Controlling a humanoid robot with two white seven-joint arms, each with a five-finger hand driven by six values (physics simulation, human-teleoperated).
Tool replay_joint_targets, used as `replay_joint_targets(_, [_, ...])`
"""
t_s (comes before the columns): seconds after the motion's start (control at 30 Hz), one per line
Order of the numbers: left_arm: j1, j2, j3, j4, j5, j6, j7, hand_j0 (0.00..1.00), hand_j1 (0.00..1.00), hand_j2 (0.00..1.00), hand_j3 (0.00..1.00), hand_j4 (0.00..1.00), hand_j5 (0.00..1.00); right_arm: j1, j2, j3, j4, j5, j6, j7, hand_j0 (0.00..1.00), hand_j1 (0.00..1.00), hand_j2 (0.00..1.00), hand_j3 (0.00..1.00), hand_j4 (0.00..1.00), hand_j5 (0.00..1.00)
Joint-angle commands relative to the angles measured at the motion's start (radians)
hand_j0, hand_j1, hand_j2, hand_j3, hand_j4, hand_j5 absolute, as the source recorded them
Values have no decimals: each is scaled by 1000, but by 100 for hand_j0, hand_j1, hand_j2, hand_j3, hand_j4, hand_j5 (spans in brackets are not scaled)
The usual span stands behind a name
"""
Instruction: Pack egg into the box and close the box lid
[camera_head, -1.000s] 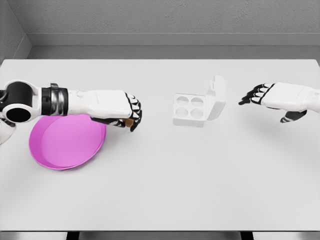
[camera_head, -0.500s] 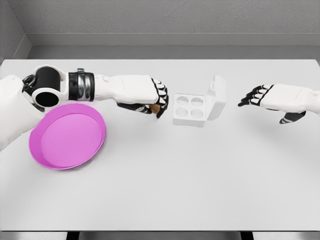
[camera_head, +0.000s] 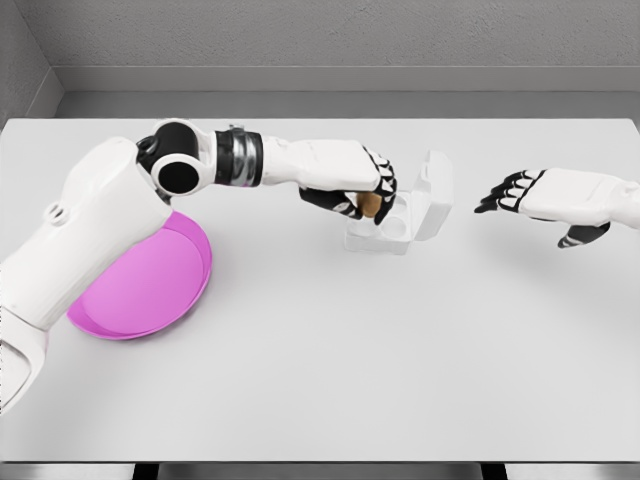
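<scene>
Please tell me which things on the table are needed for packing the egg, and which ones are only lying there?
Needed for the job:
- egg, held in the left robot hand over the box
- box, lid standing open

Only lying there:
- pink plate
- right robot hand, open, idle beside the box

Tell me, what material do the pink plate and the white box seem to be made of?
Pink plate: probably plastic; uniform colour, smooth matte surface, thin raised rim. White box: likely moulded plastic or pulp; plain matte white, round moulded wells. Being a render, neither is certain.

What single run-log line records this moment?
left hand: holding egg over open box | right hand: open, idle | lid: up
</scene>
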Motion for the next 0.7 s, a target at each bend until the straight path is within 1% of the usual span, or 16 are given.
replay_joint_targets(0.0, [0,-14,3,56,6,3,1,39,39,39,39,39,39,0,-1,-1,0,-6,3,0,100,100,100,100,100,100])
replay_joint_targets(0.1, [0,-21,2,76,6,3,1,41,41,41,41,41,41,-2,-1,0,2,-6,3,0,100,100,100,100,100,100])
replay_joint_targets(0.2, [0,-35,-3,78,6,3,1,42,42,42,42,42,42,-2,-1,2,0,-6,3,0,100,100,100,100,100,100])
replay_joint_targets(0.27, [0,-35,-4,79,6,3,1,46,46,46,46,46,46,-2,-1,3,0,-6,3,0,100,100,100,100,100,100])
replay_joint_targets(0.37, [2,-33,-6,79,6,3,1,47,47,47,47,47,47,0,-1,5,0,-6,3,0,100,100,100,100,100,100])
replay_joint_targets(0.47, [2,-35,-6,81,5,3,1,52,52,52,52,52,52,-2,-1,5,0,-6,3,0,100,100,100,100,100,100])
replay_joint_targets(0.57, [2,-58,-7,130,3,3,1,52,52,52,52,52,52,0,-1,8,0,-6,3,0,100,100,100,100,100,100])
replay_joint_targets(0.67, [2,-75,-9,147,3,3,1,52,52,52,52,52,52,0,-2,8,0,-6,3,0,100,100,100,100,100,100])
